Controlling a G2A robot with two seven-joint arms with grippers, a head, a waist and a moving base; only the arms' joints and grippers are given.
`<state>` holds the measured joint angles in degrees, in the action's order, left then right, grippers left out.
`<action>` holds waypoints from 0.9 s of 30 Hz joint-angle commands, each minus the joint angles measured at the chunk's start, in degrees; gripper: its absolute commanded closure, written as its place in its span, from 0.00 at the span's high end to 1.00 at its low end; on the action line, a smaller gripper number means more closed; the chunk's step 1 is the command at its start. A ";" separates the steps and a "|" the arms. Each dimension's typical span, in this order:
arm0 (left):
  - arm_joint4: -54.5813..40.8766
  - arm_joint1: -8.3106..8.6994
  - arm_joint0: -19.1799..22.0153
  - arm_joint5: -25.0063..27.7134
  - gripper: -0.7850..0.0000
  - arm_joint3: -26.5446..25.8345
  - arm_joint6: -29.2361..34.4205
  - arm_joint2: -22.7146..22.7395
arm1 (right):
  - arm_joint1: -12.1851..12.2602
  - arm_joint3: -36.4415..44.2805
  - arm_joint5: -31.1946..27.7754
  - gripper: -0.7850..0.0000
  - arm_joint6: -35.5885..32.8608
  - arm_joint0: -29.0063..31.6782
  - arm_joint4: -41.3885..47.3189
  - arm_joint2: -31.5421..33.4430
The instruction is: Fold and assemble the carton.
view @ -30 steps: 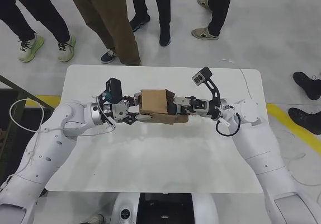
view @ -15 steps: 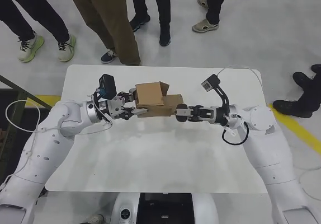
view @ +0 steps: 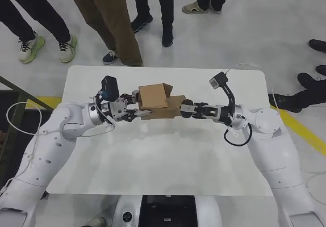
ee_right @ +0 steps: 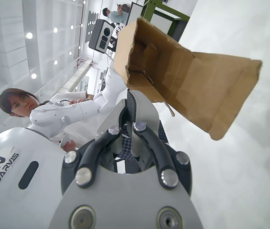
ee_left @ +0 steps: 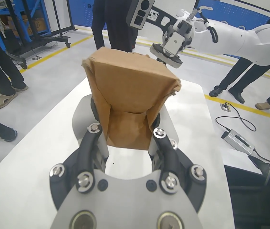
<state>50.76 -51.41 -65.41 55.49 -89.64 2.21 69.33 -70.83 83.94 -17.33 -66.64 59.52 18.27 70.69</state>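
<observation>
Carton [view: 154, 97]: brown cardboard, partly folded, gripped at one end by the left gripper [ee_left: 127, 117]. We note the two fingers closed in on either side of a narrow folded part of the cardboard. The box body stands out beyond the fingertips, away from the wrist.

The end of the carton farthest from the left gripper is open. One long flap [ee_right: 221, 91] stretches out from that mouth and runs past the side of the right gripper [ee_right: 128, 97].

The right gripper's fingers are pressed together with nothing between them. Its tips sit just beside the torn edge of the open mouth, directly ahead of the fingers. We cannot tell whether they touch the cardboard.

The two grippers face each other with the carton between them, over the white table [view: 151, 164]. We log the carton as not yet closed.
</observation>
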 commanded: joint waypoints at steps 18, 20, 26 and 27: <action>2.92 -0.53 -1.48 1.49 0.47 -2.18 0.11 -1.34 | -1.02 -4.77 -0.30 0.31 -1.28 -5.71 3.33 -7.53; 3.13 -0.58 -1.53 1.40 0.47 -2.18 0.05 -1.28 | -1.04 -4.74 -0.19 0.27 -1.48 -5.85 3.35 -7.98; 3.76 -0.76 -1.42 1.73 0.48 -2.59 -0.14 -1.53 | -1.20 -5.22 -0.11 0.00 -1.64 -6.20 4.36 -9.36; 3.84 -0.80 -1.40 1.75 0.49 -2.57 -0.19 -1.57 | -1.23 -5.39 -0.12 0.00 -1.51 -6.23 4.73 -9.45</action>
<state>54.51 -52.18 -66.82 57.21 -92.22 2.05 67.81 -72.03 78.68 -17.43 -68.27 53.31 22.61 61.31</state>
